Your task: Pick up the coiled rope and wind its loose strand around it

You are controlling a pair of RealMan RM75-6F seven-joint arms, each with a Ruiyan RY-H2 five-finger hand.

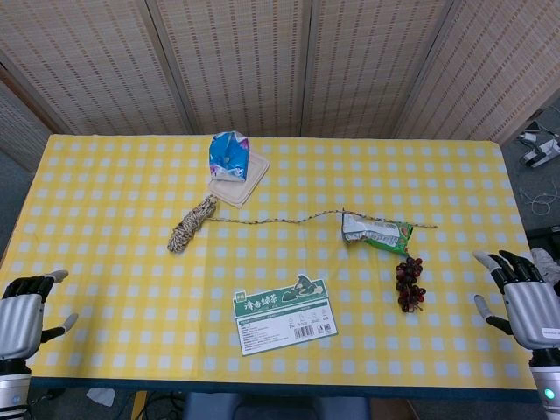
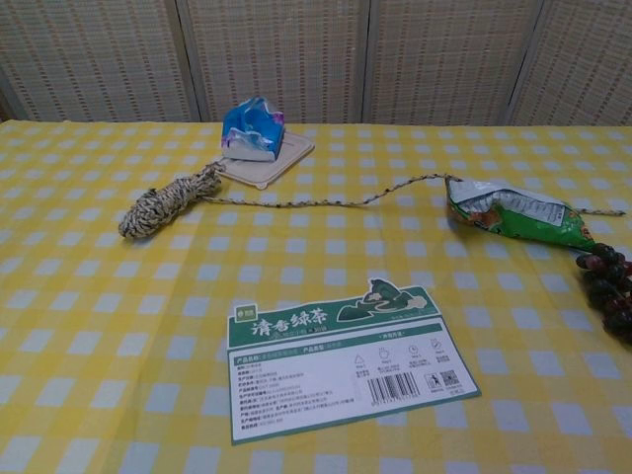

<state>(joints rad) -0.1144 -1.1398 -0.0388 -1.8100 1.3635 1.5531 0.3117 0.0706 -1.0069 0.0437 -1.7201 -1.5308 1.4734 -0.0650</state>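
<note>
The coiled rope (image 1: 192,224) (image 2: 170,200) lies on the yellow checked table, left of centre. Its loose strand (image 1: 280,218) (image 2: 326,201) runs rightward across the cloth and passes just behind a green snack bag (image 1: 376,233) (image 2: 513,220), its end sticking out beyond the bag. My left hand (image 1: 24,312) hovers at the table's front left corner, fingers apart and holding nothing. At the front right edge my right hand (image 1: 523,299) is also open and empty. Both hands are far from the rope and appear only in the head view.
A blue tissue pack on a beige tray (image 1: 234,171) (image 2: 262,148) stands just behind the coil. A bunch of dark grapes (image 1: 409,283) (image 2: 610,291) lies right of the bag. A green-and-white tea packet (image 1: 283,316) (image 2: 341,362) lies flat near the front edge.
</note>
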